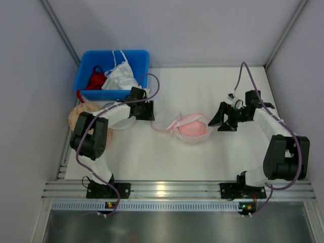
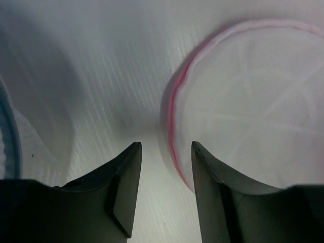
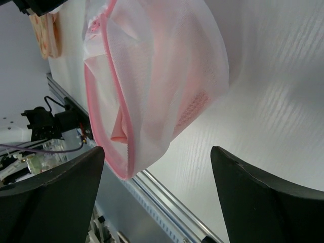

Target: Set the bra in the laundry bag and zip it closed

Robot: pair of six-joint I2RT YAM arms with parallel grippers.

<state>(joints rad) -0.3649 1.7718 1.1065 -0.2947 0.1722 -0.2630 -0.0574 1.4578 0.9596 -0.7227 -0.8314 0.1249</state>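
Note:
The laundry bag, white mesh with pink rims, lies mid-table with its two discs spread open. The salmon-pink bra sits inside the right disc. In the right wrist view the bag bulges with the bra showing at its unzipped pink rim. My right gripper is open, just right of the bag, holding nothing. My left gripper is open, just left of the bag's empty left disc; its pink rim runs in by the right finger, untouched.
A blue bin at the back left holds a red garment and a white garment. A beige orange-patterned pouch and a dark-rimmed mesh disc lie under the left arm. The metal rail runs along the near edge.

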